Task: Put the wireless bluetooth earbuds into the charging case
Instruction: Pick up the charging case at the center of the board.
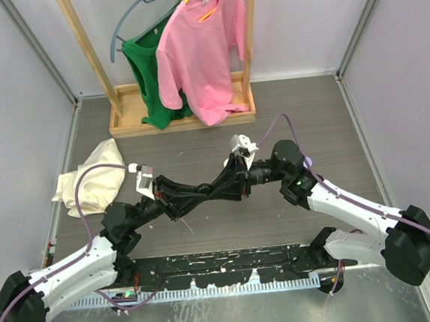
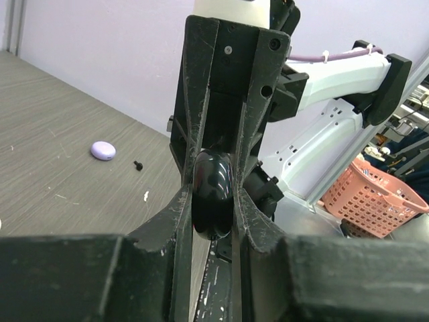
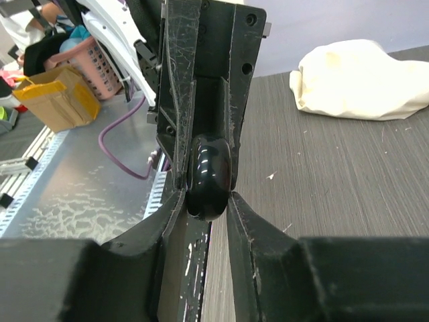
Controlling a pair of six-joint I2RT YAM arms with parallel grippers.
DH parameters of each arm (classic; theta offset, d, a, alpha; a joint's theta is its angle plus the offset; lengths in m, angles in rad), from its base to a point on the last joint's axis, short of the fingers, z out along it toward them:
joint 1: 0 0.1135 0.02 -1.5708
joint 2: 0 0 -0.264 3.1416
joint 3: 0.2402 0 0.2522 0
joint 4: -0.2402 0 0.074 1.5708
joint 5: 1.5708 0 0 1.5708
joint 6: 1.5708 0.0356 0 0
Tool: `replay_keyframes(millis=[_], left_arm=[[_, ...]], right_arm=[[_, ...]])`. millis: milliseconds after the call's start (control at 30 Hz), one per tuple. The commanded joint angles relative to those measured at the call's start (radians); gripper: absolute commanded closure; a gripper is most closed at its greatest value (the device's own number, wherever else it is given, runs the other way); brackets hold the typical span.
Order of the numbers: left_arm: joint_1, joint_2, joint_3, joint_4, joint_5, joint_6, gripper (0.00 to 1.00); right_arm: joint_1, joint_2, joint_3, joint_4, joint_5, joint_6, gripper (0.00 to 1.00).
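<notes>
Although your left claw (image 2: 213, 196) and right claw (image 3: 206, 196) are both clamped on what looks like the glossy black charging case (image 3: 209, 168) above mid-counter, no earbud seems seated yet: a black earbud (image 2: 138, 164) lies loose on the counter (image 2: 60, 181), well apart.

Over the middle of the table (image 1: 309, 122), the left gripper (image 2: 213, 209) and right gripper (image 3: 206, 199) stood tip to tip, the charging case (image 3: 209, 168) pinched between both. A cloth (image 1: 96, 175) lay far left, a clothes rack (image 1: 129, 123) behind. Elsewhere on the table lay a second case (image 2: 102, 150), an earbud (image 2: 139, 164) just beside it.
</notes>
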Motion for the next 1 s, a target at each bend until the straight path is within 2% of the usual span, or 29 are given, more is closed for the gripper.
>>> replay_keyframes(millis=[0,67,267,433,733,967], left_arm=[[0.003,-0.022,0.051,-0.014,0.053,0.027,0.77],[0.003,-0.035,0.057,-0.057,0.062,0.057,0.73],[0.003,-0.09,0.109,-0.291,0.11,0.211,0.53],[0.003,-0.075,0.135,-0.354,0.15,0.283,0.46],[0.003,0.022,0.15,-0.32,0.231,0.327,0.47],[0.003,0.044,0.151,-0.281,0.242,0.336,0.51]], right_arm=[[-0.006,-0.014,0.088,-0.151,-0.027,-0.111,0.94],[-0.006,-0.012,0.117,-0.217,-0.019,-0.139,0.96],[-0.007,0.018,0.244,-0.554,0.027,-0.273,0.97],[-0.005,0.064,0.372,-0.801,0.034,-0.388,0.97],[0.002,0.128,0.57,-1.168,0.058,-0.575,0.96],[0.051,0.176,0.686,-1.337,0.137,-0.654,0.96]])
